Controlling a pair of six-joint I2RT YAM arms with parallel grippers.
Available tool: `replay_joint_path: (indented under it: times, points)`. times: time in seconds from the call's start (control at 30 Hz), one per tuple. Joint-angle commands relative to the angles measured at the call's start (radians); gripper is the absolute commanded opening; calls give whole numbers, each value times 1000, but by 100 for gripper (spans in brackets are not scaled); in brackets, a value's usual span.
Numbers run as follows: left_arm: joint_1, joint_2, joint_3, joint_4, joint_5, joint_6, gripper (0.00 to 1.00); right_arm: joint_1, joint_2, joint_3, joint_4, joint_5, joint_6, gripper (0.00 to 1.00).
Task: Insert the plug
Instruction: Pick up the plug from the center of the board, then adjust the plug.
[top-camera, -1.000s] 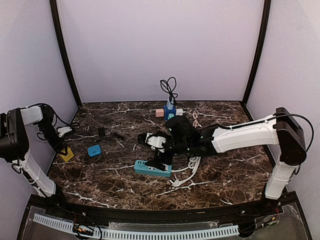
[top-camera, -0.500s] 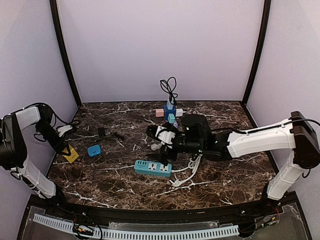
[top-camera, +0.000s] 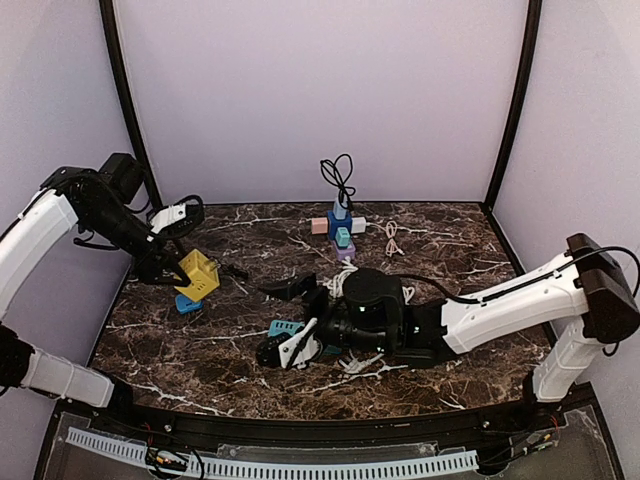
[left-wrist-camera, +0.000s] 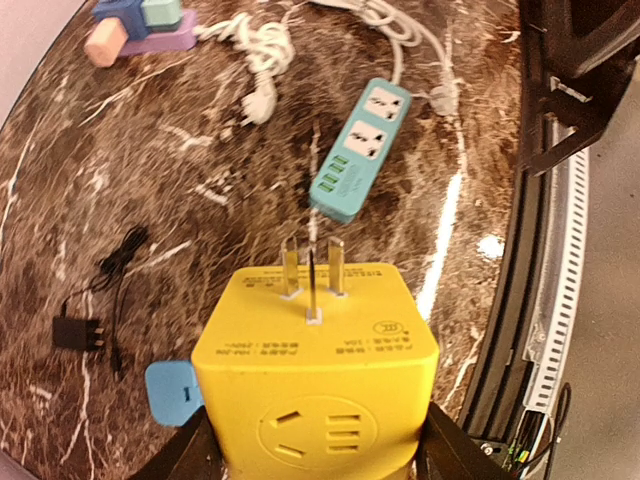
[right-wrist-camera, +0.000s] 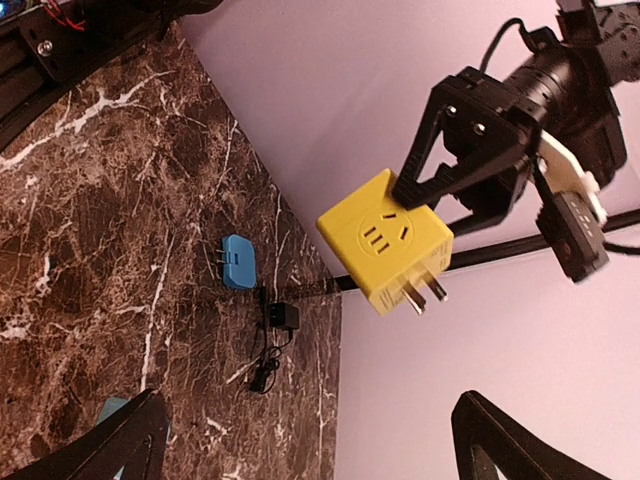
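The plug (top-camera: 199, 277) is a yellow cube with metal prongs, held in the air over the table's left side by my left gripper (top-camera: 186, 266), which is shut on its two sides. In the left wrist view the plug (left-wrist-camera: 315, 375) fills the lower middle, its prongs pointing toward the teal power strip (left-wrist-camera: 360, 150) lying on the marble. The strip (top-camera: 286, 328) is partly hidden by my right gripper (top-camera: 285, 320), which hangs open over it. In the right wrist view the plug (right-wrist-camera: 385, 240) hangs ahead, between the wide-open fingers (right-wrist-camera: 105, 450).
A blue adapter (left-wrist-camera: 170, 390) and a black charger with its cord (left-wrist-camera: 80, 330) lie at the left. Pastel blocks (top-camera: 338, 228) with a black cable stand at the back middle. White cables (top-camera: 392, 240) lie near them. The strip's white cord (top-camera: 375, 362) trails right.
My left arm has lifted the yellow plug off the table's left edge and carried it up and right. The right arm has swung left and nearer, over the power strip.
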Motion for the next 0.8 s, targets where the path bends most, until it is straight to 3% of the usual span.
replay_joint_path:
  times: [0.0, 0.37, 0.57, 0.77]
  points:
    - [-149, 38, 37, -58, -21, -114, 1, 30, 100, 89, 120, 118, -252, 99]
    - [-279, 114, 74, -50, -55, -153, 1, 33, 218, 235, 89, 123, -327, 99]
    - [-283, 95, 75, -40, -68, -165, 1, 27, 161, 178, 80, 68, -266, 99]
    - [-306, 81, 70, 26, -435, -153, 1, -37, -35, 77, -85, -121, 80, 99]
